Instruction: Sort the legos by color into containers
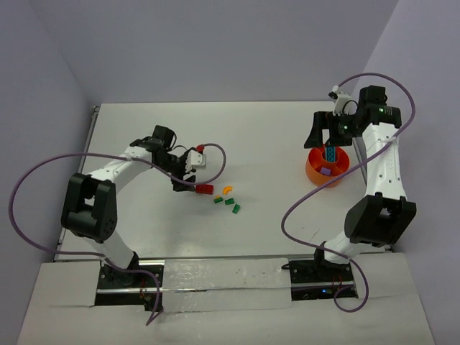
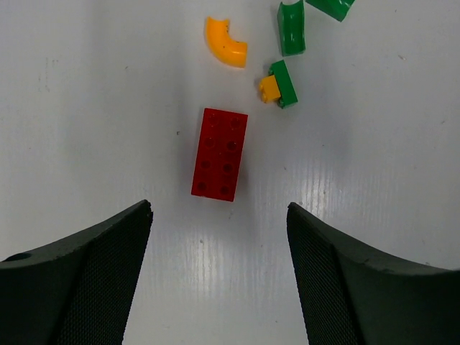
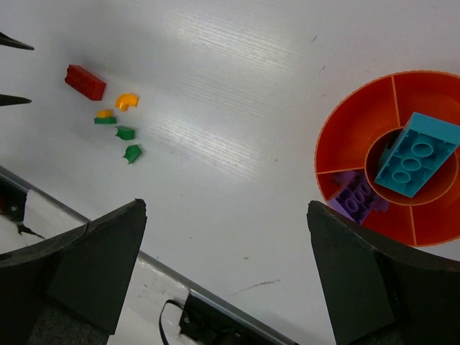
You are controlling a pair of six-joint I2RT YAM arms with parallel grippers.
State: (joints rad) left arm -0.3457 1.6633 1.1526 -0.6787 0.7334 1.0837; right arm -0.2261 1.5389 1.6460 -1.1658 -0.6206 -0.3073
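Left gripper (image 2: 219,215): jaws apart, red brick (image 2: 221,153) just ahead, untouched.
Grasp: long sides are straddled, then pinched squarely.
Right gripper (image 3: 226,208): jaws apart, empty, near orange bowl (image 3: 424,90).

Tabletop (image 2: 374,158): white, faintly ribbed.
Red brick (image 2: 221,154), studded.
Curved piece (image 2: 225,43): orange.
Green pieces (image 2: 291,29), two, plain.
Small brick (image 2: 284,83): green with an orange bit.
Bowl (image 3: 345,133): orange, holding a teal brick (image 3: 417,154) and a purple brick (image 3: 357,199).
Left pincer (image 2: 219,207) fingers (image 2: 86,280): black, fine mesh texture.
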